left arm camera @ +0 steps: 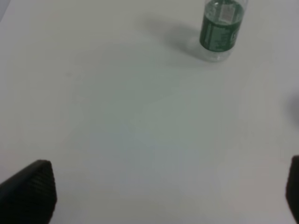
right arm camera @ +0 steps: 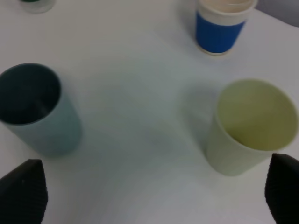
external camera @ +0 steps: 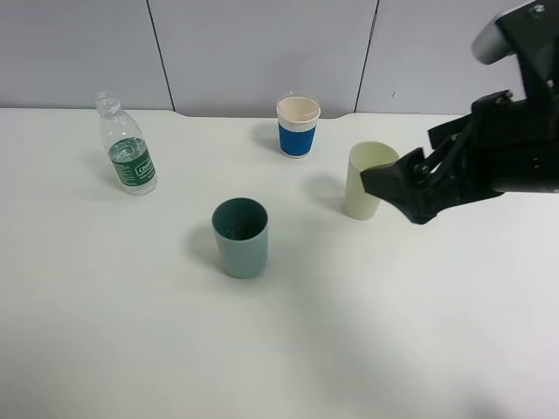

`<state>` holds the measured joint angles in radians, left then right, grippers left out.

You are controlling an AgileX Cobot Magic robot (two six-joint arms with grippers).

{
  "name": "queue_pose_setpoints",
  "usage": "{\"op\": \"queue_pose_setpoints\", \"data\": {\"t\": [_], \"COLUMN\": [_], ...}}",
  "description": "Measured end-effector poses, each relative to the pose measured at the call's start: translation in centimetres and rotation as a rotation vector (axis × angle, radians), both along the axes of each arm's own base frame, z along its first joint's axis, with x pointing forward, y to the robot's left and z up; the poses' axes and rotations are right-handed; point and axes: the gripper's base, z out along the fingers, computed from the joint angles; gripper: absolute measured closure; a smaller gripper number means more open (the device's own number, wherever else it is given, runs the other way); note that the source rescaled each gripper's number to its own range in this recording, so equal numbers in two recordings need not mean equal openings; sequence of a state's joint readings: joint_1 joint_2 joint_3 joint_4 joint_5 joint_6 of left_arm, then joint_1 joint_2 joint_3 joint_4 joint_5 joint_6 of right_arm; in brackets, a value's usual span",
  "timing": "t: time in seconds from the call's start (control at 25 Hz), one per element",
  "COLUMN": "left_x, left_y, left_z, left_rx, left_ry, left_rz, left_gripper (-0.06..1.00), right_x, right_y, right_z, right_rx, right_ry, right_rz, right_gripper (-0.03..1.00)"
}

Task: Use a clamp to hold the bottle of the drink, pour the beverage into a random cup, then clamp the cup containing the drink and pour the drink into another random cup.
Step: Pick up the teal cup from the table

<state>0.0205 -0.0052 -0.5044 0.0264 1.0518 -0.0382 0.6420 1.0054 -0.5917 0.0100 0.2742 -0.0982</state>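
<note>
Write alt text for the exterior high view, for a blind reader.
A black robot gripper reaches in from the right, jaws open, close to a tall pale yellow-green plastic cup on a white table. A teal plastic cup stands mid-table, a white paper cup with a blue sleeve behind it, and a clear plastic bottle with a green label far left.

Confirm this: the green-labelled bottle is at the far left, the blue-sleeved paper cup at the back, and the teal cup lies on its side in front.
Not quite: the teal cup stands upright, mouth up, as the exterior high view shows. The green-labelled bottle is at the far left and the blue-sleeved paper cup at the back.
</note>
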Motion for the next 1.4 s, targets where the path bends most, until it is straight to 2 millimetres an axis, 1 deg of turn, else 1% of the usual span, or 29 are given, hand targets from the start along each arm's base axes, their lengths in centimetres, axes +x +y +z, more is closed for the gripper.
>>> {"op": "queue_pose_setpoints", "data": {"t": [0.08,0.28,0.48,0.56,0.84,1.04,1.24,1.4], "left_x": [0.0,0.0,0.0,0.0,0.0,0.0,0.0,0.0], "left_y": [0.0,0.0,0.0,0.0,0.0,0.0,0.0,0.0], "left_z": [0.0,0.0,0.0,0.0,0.0,0.0,0.0,0.0], "left_rx": [0.0,0.0,0.0,0.0,0.0,0.0,0.0,0.0], "left_ry": [0.0,0.0,0.0,0.0,0.0,0.002,0.002,0.002], "left_rz": [0.0,0.0,0.0,0.0,0.0,0.0,0.0,0.0], "left_gripper": [-0.06,-0.06,-0.06,-0.06,-0.06,-0.06,-0.06,-0.06], "right_x": [-0.1,0.1,-0.7,-0.8,-0.8,-0.5,0.0,0.7], "right_y": [1.2,3.1,5.0,5.5,5.7,6.1,6.8,7.7], "right_z": [-0.7,-2.7,-3.8,-4.3,-7.3,-8.7,-10.6,-12.1], "right_rx": [-0.013,-0.07,-0.098,-0.108,-0.15,-0.162,-0.182,-0.164], "right_ry": [0.016,0.078,0.093,0.101,0.146,0.141,0.118,0.095], "right_rz": [0.048,0.112,0.199,0.217,0.223,0.233,0.264,0.276], "right_gripper": [0.2,0.2,0.2,0.2,0.2,0.2,0.2,0.2]}}
